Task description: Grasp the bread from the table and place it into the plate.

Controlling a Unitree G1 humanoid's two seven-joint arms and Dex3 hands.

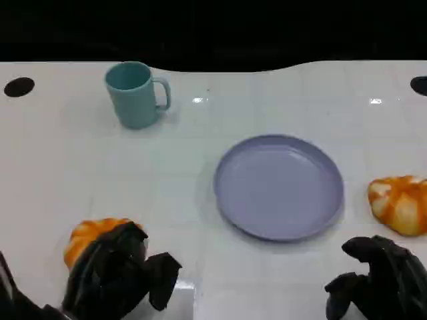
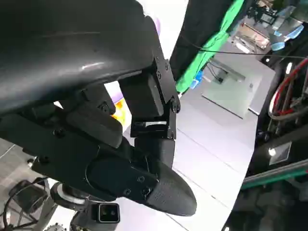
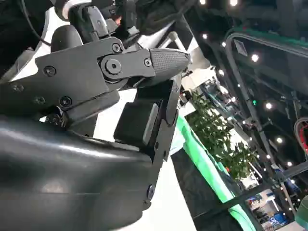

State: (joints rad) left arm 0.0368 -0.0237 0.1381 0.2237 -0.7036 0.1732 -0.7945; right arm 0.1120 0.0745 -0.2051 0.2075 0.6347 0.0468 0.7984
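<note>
An orange and white bread (image 1: 88, 235) lies on the white table (image 1: 80, 167) at the near left. My left hand (image 1: 120, 275) sits just in front of it and hides its near side, fingers nearly closed, with nothing gripped. In the left wrist view a sliver of the bread (image 2: 118, 109) shows past the black fingers (image 2: 144, 103). The lavender plate (image 1: 278, 187) stands empty in the middle of the table. A second bread (image 1: 400, 203) lies to the plate's right. My right hand (image 1: 380, 280) hovers at the near right, loosely curled and holding nothing.
A teal mug (image 1: 137, 93) stands at the far left, handle to the right. Black round holes (image 1: 19, 87) mark the table's far corners. The far table edge meets a dark background.
</note>
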